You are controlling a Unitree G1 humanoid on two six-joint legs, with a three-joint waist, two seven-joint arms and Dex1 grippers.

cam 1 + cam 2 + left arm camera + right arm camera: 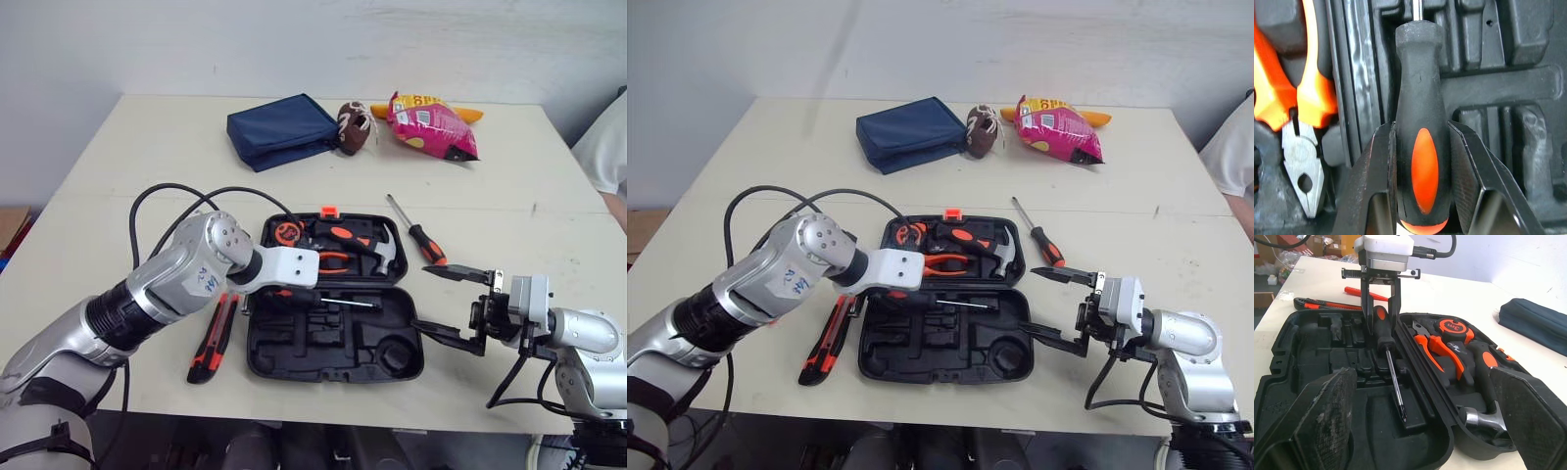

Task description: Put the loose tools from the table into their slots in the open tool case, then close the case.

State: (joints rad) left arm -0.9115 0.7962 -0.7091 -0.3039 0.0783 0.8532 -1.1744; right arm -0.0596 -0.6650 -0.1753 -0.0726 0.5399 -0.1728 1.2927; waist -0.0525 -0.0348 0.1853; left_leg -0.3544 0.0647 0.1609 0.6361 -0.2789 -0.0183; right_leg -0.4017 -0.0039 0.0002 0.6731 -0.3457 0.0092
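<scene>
The black tool case (323, 348) lies open at the table's front. Its far half holds a tape measure (287, 232), orange pliers (333, 259) and a hammer (377, 250). My left gripper (1382, 328) is shut on the black-and-orange handle of a screwdriver (1422, 147). It holds it low over the case's near half, by the hinge, shaft (1395, 387) pointing right. My right gripper (427, 299) hangs open and empty at the case's right edge. A second screwdriver (419, 235) lies on the table right of the case. A red-and-black utility knife (212, 338) lies to its left.
A blue pouch (282, 129), a small brown shoe and a pink snack bag (431, 125) lie at the back of the table. A person's white sleeve (607, 147) shows at the right edge. A black cable (171, 191) loops over my left arm.
</scene>
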